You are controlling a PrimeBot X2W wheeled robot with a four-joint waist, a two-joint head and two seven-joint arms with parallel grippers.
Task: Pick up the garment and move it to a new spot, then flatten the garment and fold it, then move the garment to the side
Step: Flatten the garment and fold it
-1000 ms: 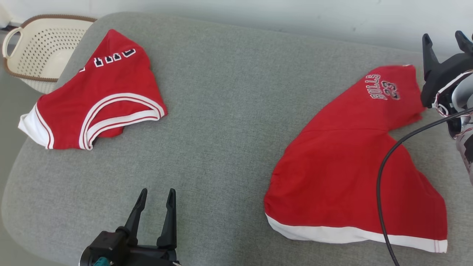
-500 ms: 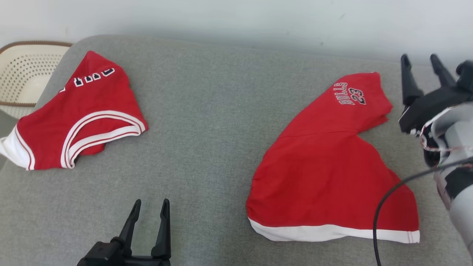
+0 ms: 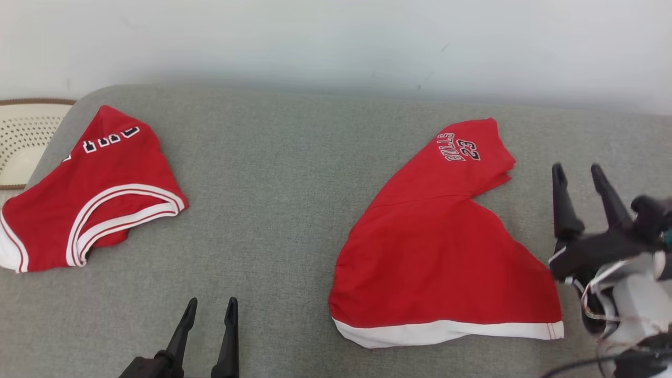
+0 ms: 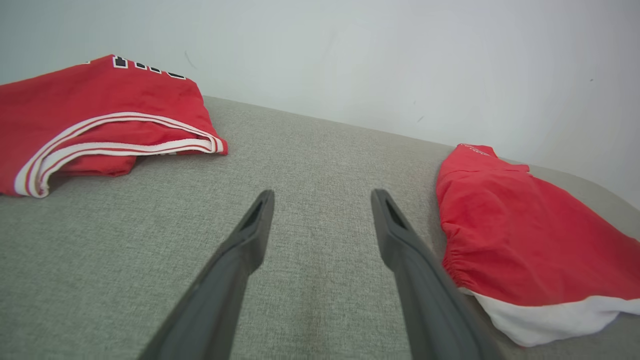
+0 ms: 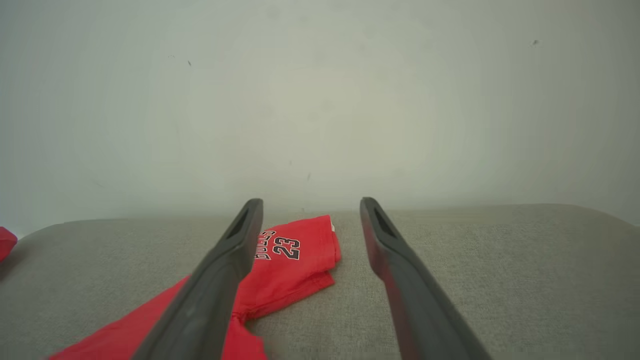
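Grey cushion (image 3: 273,199) runs below a pale wall (image 3: 315,42). Red shorts (image 3: 436,257) with a white hem and "BULLS 23" lettering lie flat on its right half. A red jersey (image 3: 89,205) with white trim lies at the far left, well apart, near a cream basket (image 3: 21,147) off the cushion's edge. The right pincer (image 3: 577,173) hangs just beside the shorts' right edge, spread wide and empty. The left pincer (image 3: 210,305), at the near edge between the garments, is also wide and empty.
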